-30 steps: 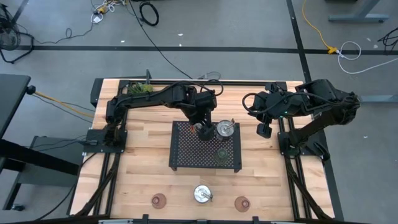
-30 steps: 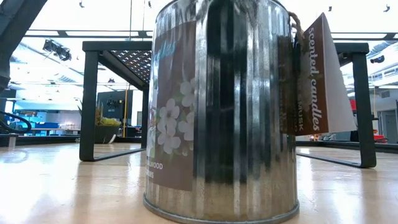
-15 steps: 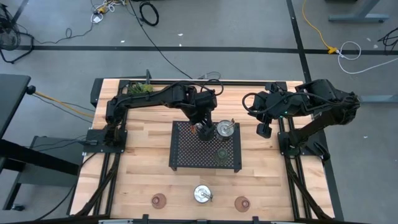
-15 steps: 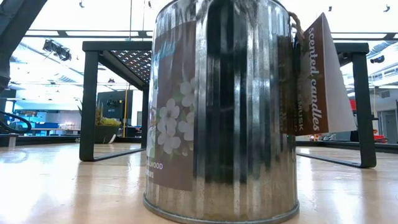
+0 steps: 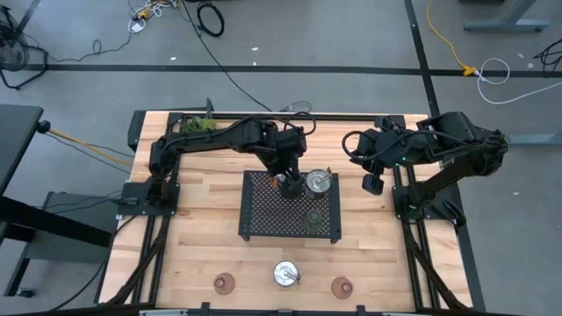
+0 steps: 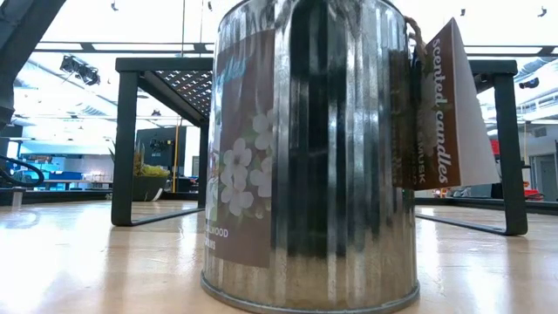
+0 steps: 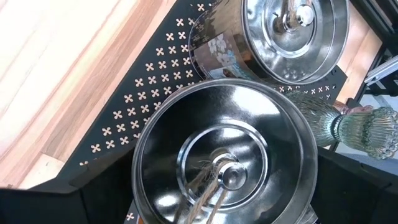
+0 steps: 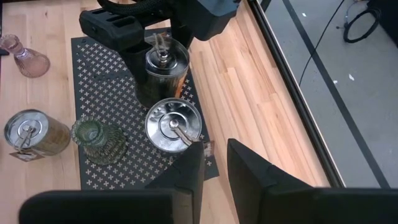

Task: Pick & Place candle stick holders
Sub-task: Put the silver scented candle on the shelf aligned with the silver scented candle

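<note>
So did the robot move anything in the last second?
No, nothing visibly changed. The left gripper is open around a silver candle holder on the black tray, and the right gripper still waits beside the tray.

3 silver cups, 3 glass holders, 1 tray, 1 plant.

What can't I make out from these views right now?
- Low view: the front silver cup fills the picture, hiding what stands on the mesh tray.
- High view: the left gripper covers the silver cup under it.
- High view: the reddish glass holders are too small for detail.
The right gripper waits beside the tray.
</note>
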